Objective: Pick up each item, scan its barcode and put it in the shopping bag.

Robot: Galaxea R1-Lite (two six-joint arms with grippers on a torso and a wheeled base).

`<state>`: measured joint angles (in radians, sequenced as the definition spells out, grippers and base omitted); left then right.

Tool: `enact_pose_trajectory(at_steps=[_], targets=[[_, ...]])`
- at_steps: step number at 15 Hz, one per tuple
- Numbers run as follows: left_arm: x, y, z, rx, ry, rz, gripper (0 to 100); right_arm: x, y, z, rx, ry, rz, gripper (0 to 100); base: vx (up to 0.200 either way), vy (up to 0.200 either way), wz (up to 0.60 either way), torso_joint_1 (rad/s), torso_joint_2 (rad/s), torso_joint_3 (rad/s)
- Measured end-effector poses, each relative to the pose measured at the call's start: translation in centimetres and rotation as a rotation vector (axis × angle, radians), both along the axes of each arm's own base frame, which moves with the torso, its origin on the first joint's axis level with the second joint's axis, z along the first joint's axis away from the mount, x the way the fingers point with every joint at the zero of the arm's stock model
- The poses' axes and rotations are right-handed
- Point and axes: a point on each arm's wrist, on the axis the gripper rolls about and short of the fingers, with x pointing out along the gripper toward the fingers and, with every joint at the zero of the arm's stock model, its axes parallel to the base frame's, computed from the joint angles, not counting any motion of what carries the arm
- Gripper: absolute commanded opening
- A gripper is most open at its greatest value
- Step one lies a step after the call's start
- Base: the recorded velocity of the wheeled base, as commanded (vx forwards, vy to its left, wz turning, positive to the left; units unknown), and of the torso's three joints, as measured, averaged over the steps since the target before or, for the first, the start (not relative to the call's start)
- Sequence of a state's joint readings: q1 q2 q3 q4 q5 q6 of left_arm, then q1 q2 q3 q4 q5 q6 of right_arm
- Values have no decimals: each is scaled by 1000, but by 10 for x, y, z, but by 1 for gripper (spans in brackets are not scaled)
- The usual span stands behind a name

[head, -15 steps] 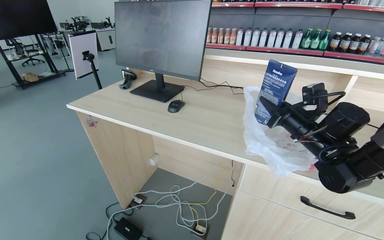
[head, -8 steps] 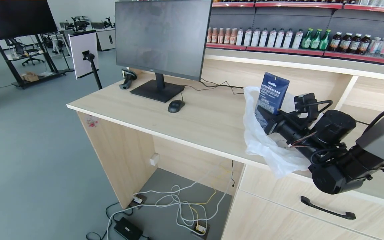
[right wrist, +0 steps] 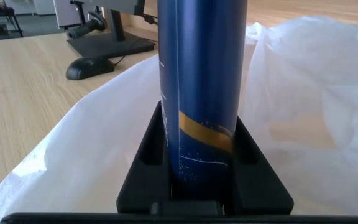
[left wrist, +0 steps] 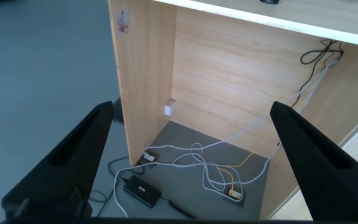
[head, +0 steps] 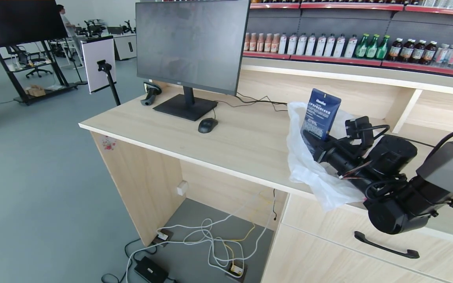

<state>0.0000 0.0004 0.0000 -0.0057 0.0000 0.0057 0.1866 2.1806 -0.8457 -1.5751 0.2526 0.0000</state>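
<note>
Right gripper (head: 313, 141) is clamped on the lower end of the blue pouch (head: 321, 114), jaws snug against both its flat sides. The pouch stands nearly upright, long axis pointing up, top edge clear above the shopping bag (head: 305, 173). And the bag is right there: its white plastic rises on either side of the gripper in the right wrist view, so the opening lies around the pouch. I'd say the coming move is the release, with no drop, then the gripper backs away. The bag sits at the near edge of the worktop (head: 230, 137). The left gripper (left wrist: 191, 155) hangs wide open and empty, low beside the worktop's open underside, well apart, so the right arm is the one placed for this.
</note>
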Motion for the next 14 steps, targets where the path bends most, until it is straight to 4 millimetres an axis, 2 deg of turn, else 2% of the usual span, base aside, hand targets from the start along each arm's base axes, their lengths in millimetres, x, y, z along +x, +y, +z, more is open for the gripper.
enact_pose_trajectory(at_steps=[2,3,7,11,14], targets=[[0,0,0,0,0,0,100,-1,-1,-2,2,10,-1,0,0,0,0,0,0,0],[0,0,0,0,0,0,100,-1,-1,-2,2,14,-1,100,0,0,0,0,0,0],[0,0,0,0,0,0,100,-4,-2,1,-1,14,-1,100,0,0,0,0,0,0],[0,0,0,0,0,0,100,-13,-10,22,9,-38,-19,100,0,0,0,0,0,0],[0,0,0,0,0,0,100,-29,-13,34,10,-48,-20,100,0,0,0,0,0,0]])
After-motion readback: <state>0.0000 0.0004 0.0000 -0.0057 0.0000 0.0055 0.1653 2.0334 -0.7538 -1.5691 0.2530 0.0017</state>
